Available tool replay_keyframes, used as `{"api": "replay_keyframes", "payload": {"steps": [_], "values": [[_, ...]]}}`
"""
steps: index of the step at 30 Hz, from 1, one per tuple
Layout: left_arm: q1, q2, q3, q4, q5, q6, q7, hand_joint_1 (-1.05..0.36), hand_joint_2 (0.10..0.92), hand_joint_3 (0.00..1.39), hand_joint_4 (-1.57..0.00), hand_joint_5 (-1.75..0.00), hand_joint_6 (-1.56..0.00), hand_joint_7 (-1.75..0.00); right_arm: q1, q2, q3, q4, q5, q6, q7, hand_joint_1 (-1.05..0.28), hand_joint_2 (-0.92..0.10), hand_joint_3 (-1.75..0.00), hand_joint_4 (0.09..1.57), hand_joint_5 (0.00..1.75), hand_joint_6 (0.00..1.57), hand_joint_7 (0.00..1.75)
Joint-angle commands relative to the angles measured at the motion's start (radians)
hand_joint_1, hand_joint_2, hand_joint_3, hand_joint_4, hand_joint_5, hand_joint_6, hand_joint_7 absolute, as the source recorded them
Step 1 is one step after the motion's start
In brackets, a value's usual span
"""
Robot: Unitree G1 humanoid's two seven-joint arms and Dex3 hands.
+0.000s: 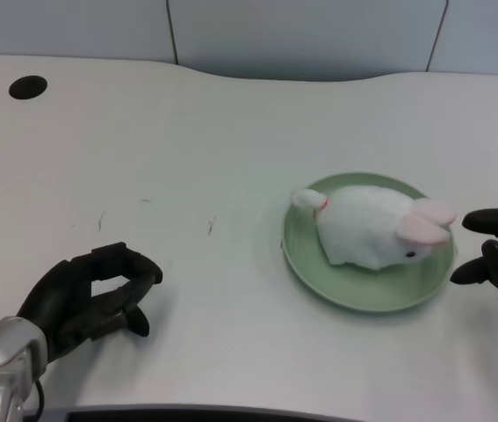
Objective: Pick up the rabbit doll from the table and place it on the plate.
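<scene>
Head view, smooth white table (187, 132), white plush rabbit doll (371, 227) laid on round green plate (306, 264) well right of black left hand (90, 294), fingers curled, nothing grasped, forearm cut off.

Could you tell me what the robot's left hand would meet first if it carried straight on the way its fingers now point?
Probably the round green plate holding the white plush rabbit doll. The black left hand points right across bare white table; its height above the table is unclear.

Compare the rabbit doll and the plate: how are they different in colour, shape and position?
The rabbit doll is white with pink ears; the plate is pale green. The doll is plump and soft-looking; the plate is flat and round. The doll lies on the plate, while the plate rests on the white table. Both sit apart from the left hand.
</scene>
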State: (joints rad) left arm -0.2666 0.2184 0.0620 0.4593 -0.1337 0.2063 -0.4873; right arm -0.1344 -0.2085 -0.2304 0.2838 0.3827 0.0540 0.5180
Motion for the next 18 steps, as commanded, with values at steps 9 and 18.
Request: {"api": "replay_keyframes", "payload": {"steps": [9, 18], "values": [[-0.029, 0.035, -0.044, 0.057, 0.039, -0.048, -0.005, -0.48, 0.921, 0.51, -0.75, -1.75, -0.46, -1.74, -0.058, -0.027, -0.012, 0.103, -0.01, -0.038, 0.001, -0.3, -0.92, -0.51, 0.21, 1.53, 0.26, 1.13], [-0.057, 0.028, -0.036, 0.104, 0.037, -0.057, 0.008, -0.47, 0.921, 0.5, -0.78, -1.75, -0.5, -1.75, -0.074, -0.027, -0.011, 0.138, -0.019, -0.058, 0.011, -0.28, -0.92, -0.52, 0.21, 1.53, 0.25, 1.12]]}}
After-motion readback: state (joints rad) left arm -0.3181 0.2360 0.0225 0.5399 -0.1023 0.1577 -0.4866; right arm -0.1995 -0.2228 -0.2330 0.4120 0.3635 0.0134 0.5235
